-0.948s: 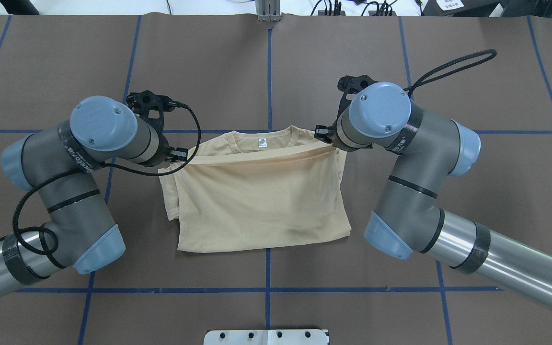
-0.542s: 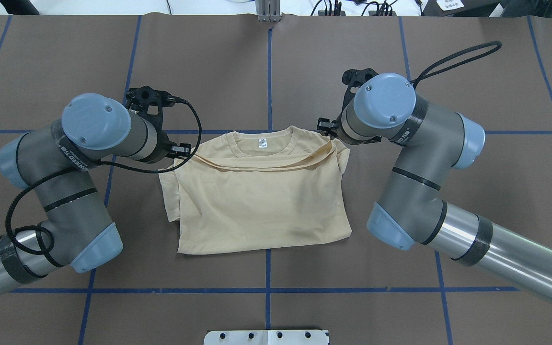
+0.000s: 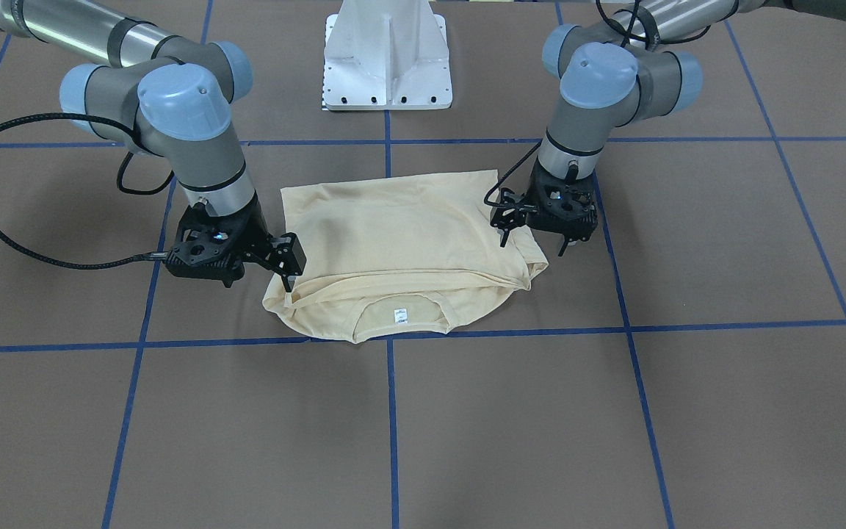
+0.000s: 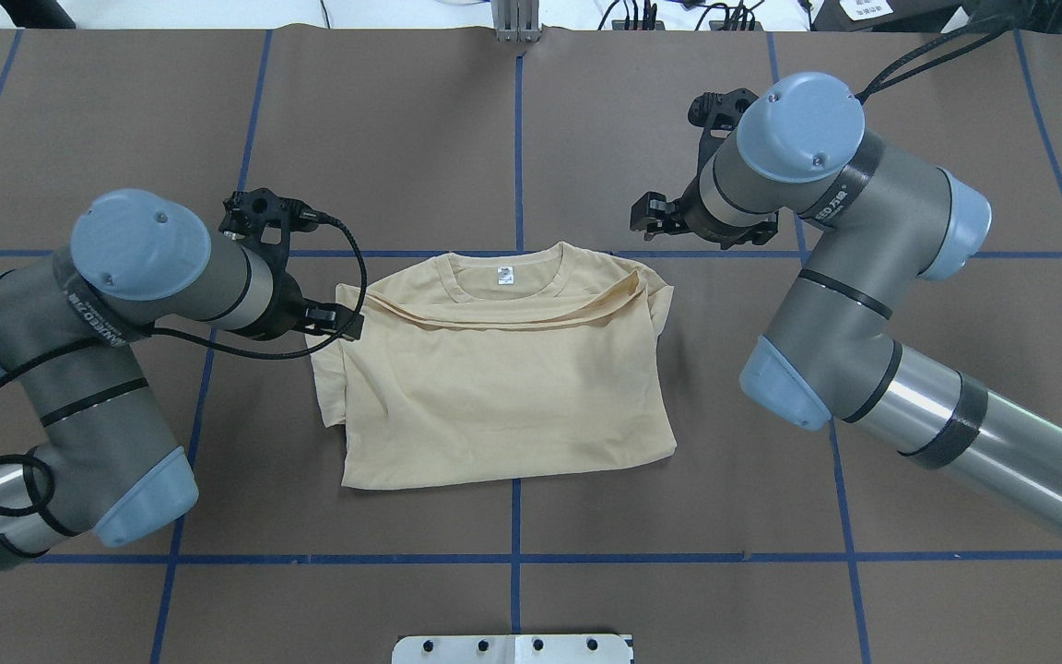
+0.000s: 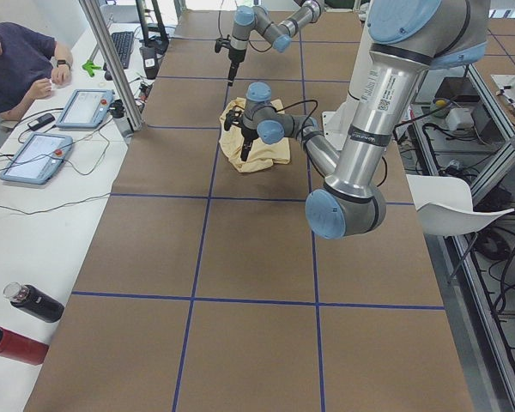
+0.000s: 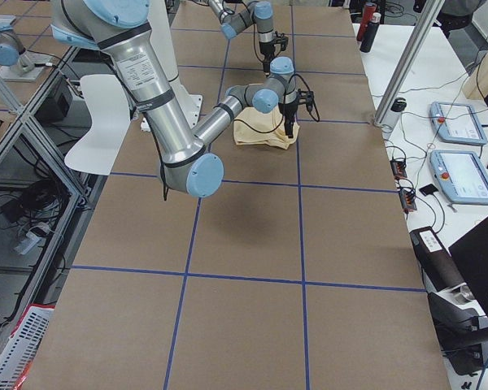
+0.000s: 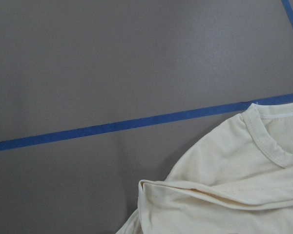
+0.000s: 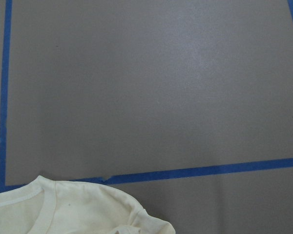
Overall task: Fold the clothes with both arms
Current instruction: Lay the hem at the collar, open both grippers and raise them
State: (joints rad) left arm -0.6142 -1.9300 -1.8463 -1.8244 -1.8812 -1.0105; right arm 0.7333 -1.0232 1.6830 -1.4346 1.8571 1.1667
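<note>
Cream-yellow cotton, the T-shirt lies folded flat at the middle of the brown table. Its neck points away from the robot, the white neck label shows, and a doubled fold runs just below the collar. The left gripper hangs just beside one shoulder, fingers spread, holding nothing. The right gripper is clear of the cloth near the other shoulder; its jaws are parted.

Nothing is readable: the neck label of the shirt and the black band on the right arm carry only blurred letters.
</note>
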